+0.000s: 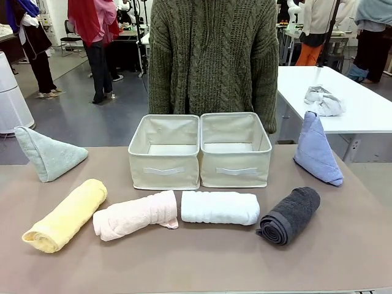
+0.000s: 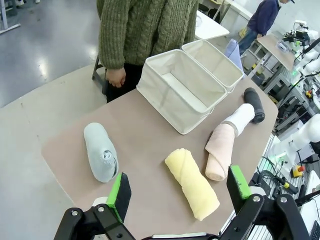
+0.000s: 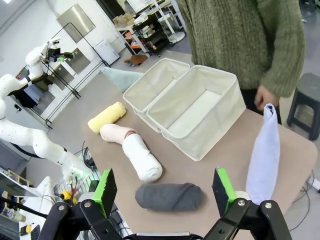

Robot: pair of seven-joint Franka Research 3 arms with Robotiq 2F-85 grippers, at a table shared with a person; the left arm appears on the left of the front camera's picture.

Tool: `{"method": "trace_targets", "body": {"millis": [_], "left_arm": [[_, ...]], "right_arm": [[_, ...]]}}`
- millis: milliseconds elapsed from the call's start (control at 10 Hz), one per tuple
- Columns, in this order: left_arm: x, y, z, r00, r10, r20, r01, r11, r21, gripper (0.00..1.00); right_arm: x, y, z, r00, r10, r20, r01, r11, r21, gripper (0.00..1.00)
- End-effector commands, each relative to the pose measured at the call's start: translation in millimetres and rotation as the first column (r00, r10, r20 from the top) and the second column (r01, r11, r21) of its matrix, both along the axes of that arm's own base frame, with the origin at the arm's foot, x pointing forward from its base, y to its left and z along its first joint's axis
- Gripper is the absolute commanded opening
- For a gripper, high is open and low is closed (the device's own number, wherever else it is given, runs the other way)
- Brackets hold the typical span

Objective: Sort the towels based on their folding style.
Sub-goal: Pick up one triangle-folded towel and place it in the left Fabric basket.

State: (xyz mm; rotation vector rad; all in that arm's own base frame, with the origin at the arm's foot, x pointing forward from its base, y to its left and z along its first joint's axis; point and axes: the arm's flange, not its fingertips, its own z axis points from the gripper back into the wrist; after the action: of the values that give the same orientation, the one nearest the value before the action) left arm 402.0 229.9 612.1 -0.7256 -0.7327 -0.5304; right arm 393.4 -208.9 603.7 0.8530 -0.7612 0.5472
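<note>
Both grippers hang with jaws wide apart, holding nothing. The left gripper (image 2: 178,188) is above the yellow roll (image 2: 192,182), with the pale teal cone (image 2: 100,151) on its left. The right gripper (image 3: 164,186) is over the dark grey roll (image 3: 169,196), near the periwinkle-blue cone (image 3: 264,155). The front view adds the pink roll (image 1: 135,215) and white roll (image 1: 220,208) touching, just in front of two beige bins (image 1: 164,153). There the bins hide the person's hands.

Person (image 1: 213,61) cropped at the neck, periwinkle cone towel (image 2: 232,50) — half behind bins (image 2: 172,97)
</note>
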Motion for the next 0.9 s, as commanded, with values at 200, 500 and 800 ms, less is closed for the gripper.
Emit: {"method": "trace_targets", "body": {"millis": [200, 500, 800], "left_arm": [[-2.0, 0.3, 1.9, 1.000, -0.009, 0.011, 0.009, 1.000, -0.004, 1.00], [-2.0, 0.3, 1.9, 1.000, -0.009, 0.011, 0.009, 1.000, -0.004, 1.00], [-2.0, 0.3, 1.9, 1.000, -0.009, 0.011, 0.009, 1.000, -0.004, 1.00]], "right_arm": [[-0.5, 0.4, -0.8, 1.000, 0.012, 0.010, -0.012, 1.000, 0.007, 1.00], [-0.5, 0.4, -0.8, 1.000, 0.012, 0.010, -0.012, 1.000, 0.007, 1.00], [-0.5, 0.4, -0.8, 1.000, 0.012, 0.010, -0.012, 1.000, 0.007, 1.00]]}}
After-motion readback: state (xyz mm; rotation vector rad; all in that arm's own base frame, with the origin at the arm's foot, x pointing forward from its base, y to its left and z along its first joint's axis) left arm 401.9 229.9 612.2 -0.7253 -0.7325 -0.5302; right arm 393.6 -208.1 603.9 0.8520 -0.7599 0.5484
